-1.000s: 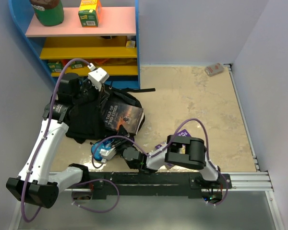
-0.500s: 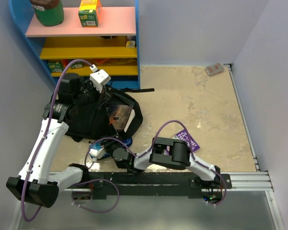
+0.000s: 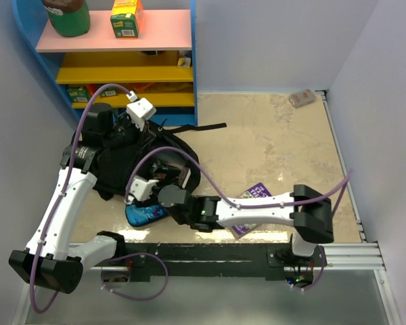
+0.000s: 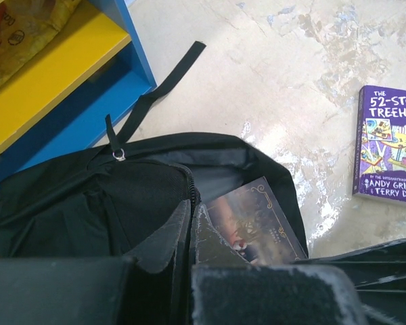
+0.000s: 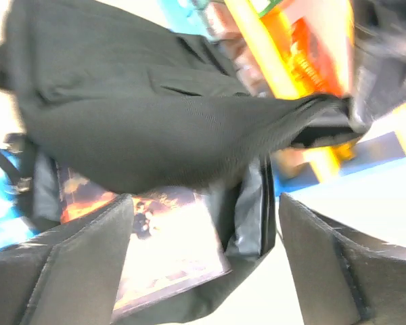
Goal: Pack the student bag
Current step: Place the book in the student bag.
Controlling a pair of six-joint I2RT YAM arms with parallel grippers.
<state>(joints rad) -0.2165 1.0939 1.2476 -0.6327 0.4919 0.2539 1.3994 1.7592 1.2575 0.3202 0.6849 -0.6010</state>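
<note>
The black student bag (image 3: 118,169) lies unzipped on the worktop (image 3: 277,142), in front of the blue shelf (image 3: 189,68). The left end effector (image 4: 191,220) is clenched on the bag's zip edge. The right end effector (image 5: 204,203) stands released over a book (image 4: 257,217) inside the bag's mouth.

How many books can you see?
2. A dark book sits in the open bag; a purple book lies on the table right of it. More may hide inside the bag.
</note>
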